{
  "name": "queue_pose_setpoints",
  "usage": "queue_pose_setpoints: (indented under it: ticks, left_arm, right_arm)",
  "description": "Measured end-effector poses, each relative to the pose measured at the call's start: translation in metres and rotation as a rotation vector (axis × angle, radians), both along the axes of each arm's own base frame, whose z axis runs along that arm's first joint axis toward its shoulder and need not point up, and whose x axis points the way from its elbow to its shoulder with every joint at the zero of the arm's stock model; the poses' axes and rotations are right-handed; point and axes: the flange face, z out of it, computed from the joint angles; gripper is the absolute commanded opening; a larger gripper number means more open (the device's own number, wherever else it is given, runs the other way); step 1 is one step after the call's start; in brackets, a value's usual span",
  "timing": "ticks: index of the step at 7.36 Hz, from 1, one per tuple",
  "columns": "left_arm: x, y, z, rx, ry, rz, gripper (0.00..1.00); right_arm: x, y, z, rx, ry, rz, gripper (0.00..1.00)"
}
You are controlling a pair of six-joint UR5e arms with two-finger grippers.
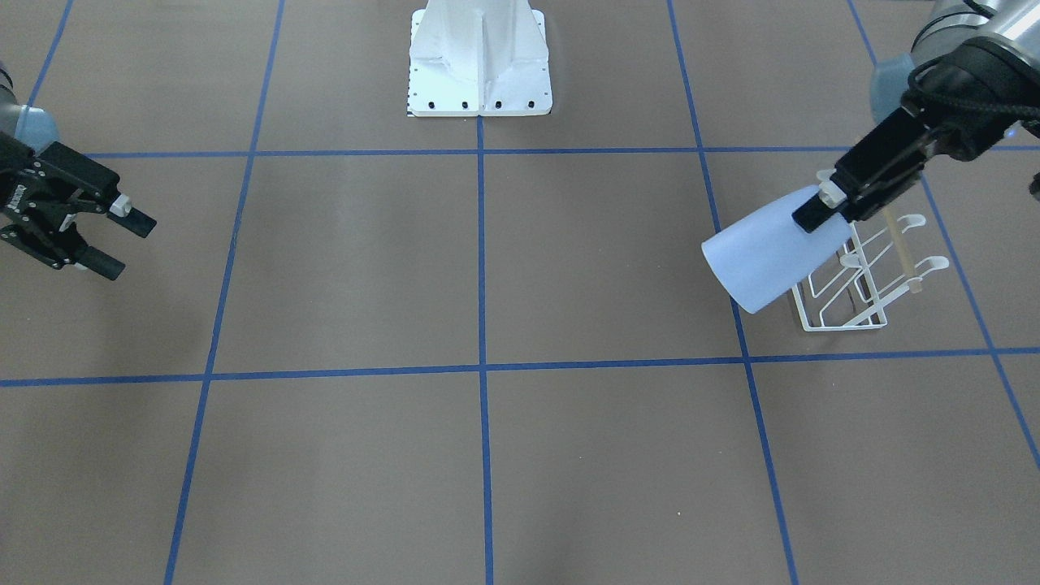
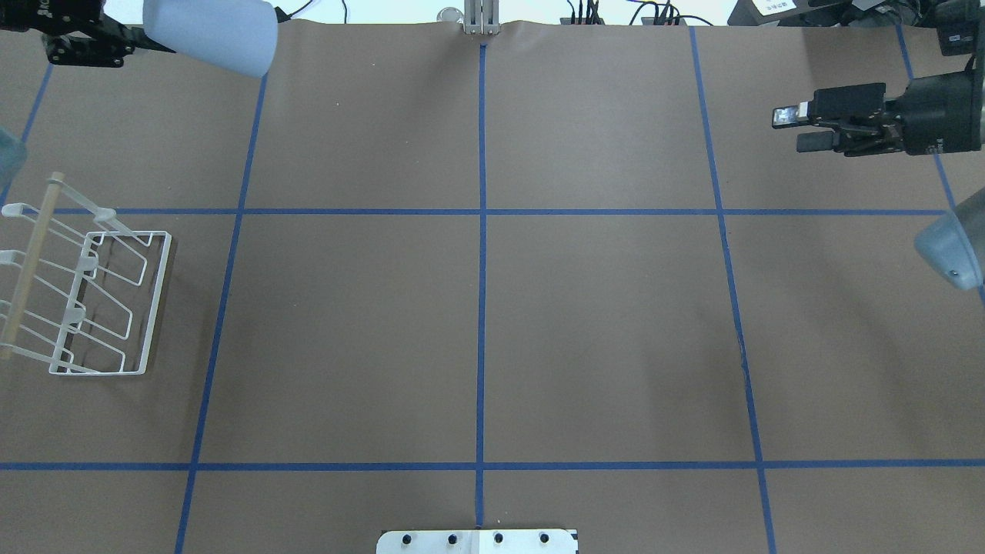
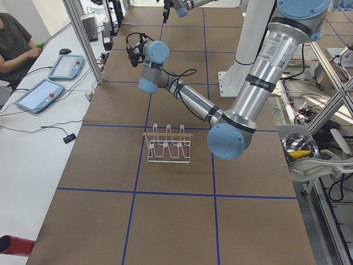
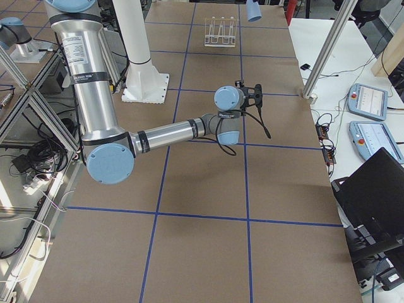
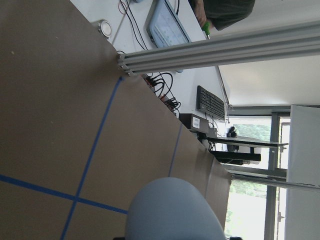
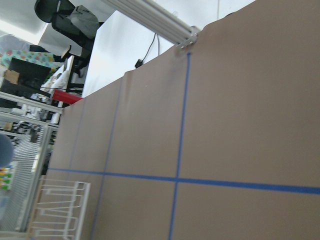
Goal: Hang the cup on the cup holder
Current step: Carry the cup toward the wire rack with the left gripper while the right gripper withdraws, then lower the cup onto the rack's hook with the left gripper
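While left hand [image 1: 819, 205] grips cup [image 1: 764, 260], rack [image 2: 157, 300] apart

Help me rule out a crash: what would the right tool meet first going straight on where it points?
Probably bare table: the right tool points across toward the robot's left, and its wrist view shows mostly paper ahead, the rack off in a corner. Depth is unclear.

A brown desk [image 2: 600, 308] carries a grid of blue tape lines [image 2: 482, 231]. Tablets [image 3: 38, 95] lie on a white side table [image 3: 27, 165]. A steel bowl [image 3: 292, 142] holds something yellow, perhaps a banana.
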Motion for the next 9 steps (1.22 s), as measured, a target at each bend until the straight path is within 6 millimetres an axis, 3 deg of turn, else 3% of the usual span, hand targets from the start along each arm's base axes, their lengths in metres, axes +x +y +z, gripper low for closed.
queue_pose_setpoints:
  ticks: [3, 5, 7, 9]
  left_arm:
    - [-0.038, 0.011, 0.079, 0.102, -0.303, -0.005, 0.00]
    - [-0.055, 0.021, 0.115, 0.164, -0.526, 0.009, 0.00]
    - [-0.062, 0.031, 0.123, 0.162, -0.705, 0.067, 0.00]
    - [-0.057, 0.039, 0.111, 0.093, -0.761, 0.142, 0.00]
  right_arm:
    - [0.043, -0.018, 0.059, 0.126, 0.311, 0.018, 1.00]
    - [0.072, -0.028, 0.083, 0.181, 0.459, 0.010, 1.00]
    - [0.104, -0.040, 0.103, 0.189, 0.597, -0.027, 1.00]
    - [0.125, -0.045, 0.110, 0.141, 0.661, -0.086, 1.00]
